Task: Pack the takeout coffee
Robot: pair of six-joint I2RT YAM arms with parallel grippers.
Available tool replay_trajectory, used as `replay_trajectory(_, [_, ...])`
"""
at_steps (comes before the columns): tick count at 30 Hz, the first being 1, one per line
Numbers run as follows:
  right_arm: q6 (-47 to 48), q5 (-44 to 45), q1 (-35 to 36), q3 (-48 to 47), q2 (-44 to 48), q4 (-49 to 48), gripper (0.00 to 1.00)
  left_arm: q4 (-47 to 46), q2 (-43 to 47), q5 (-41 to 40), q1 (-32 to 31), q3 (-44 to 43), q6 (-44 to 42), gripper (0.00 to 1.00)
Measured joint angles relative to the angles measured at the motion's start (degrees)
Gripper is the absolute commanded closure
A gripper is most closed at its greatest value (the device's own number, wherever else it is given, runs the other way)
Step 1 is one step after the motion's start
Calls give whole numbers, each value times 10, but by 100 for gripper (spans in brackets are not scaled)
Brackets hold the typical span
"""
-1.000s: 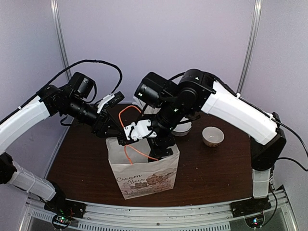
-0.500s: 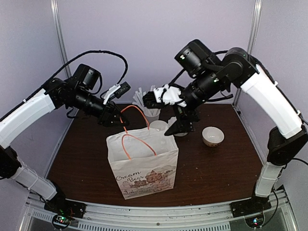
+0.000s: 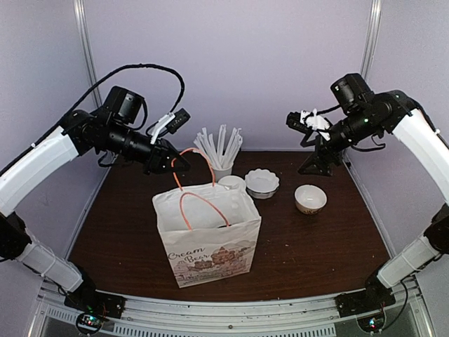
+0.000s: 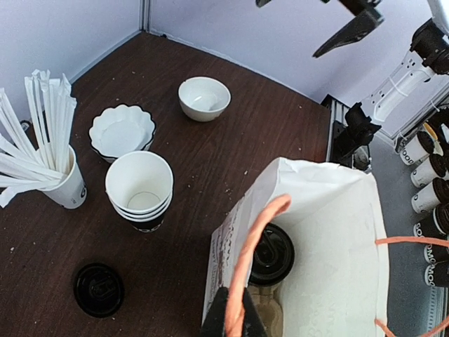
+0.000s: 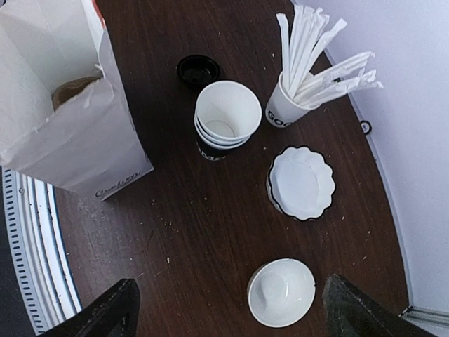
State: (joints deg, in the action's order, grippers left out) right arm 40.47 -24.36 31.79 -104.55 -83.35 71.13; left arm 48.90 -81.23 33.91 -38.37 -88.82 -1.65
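The takeout coffee (image 4: 272,254) is standing inside the paper bag (image 3: 210,239) near the front edge of the table (image 3: 316,246). The left gripper (image 4: 233,319) is pinching the orange handle (image 4: 254,235); keep the pull vertical and slow. The right gripper (image 5: 228,312) is hovering, spread wide.

The top external view looks from high above and behind the arm bases toward the back wall, far enough to hold the whole dark brown wooden table (image 3: 316,239). The left wrist view sits close over the white paper bag with orange handles (image 4: 330,225) and looks steeply down into it and across the table. The right wrist view looks almost straight down from higher up, with the right claw (image 5: 229,279) framing its lower corners. All three share the bag, the stack of white paper cups (image 3: 231,182), the white scalloped dish (image 3: 262,181) and the small cream bowl (image 3: 309,198).
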Motion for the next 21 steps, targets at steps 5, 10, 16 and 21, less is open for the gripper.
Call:
replay_trajectory(5, [-19,-21,-37,60,5,-21,6,1,20,-8,-44,-16,-2,100])
replay_trajectory(10, [-30,-39,-44,62,-2,-33,6,3,38,-38,-96,-27,-20,100])
replay_trajectory(16, [-35,-52,-44,54,-34,-33,7,5,85,-48,-95,19,-38,97])
replay_trajectory(21, [-35,-54,-45,50,-48,-32,7,5,116,-50,-111,67,-34,76])
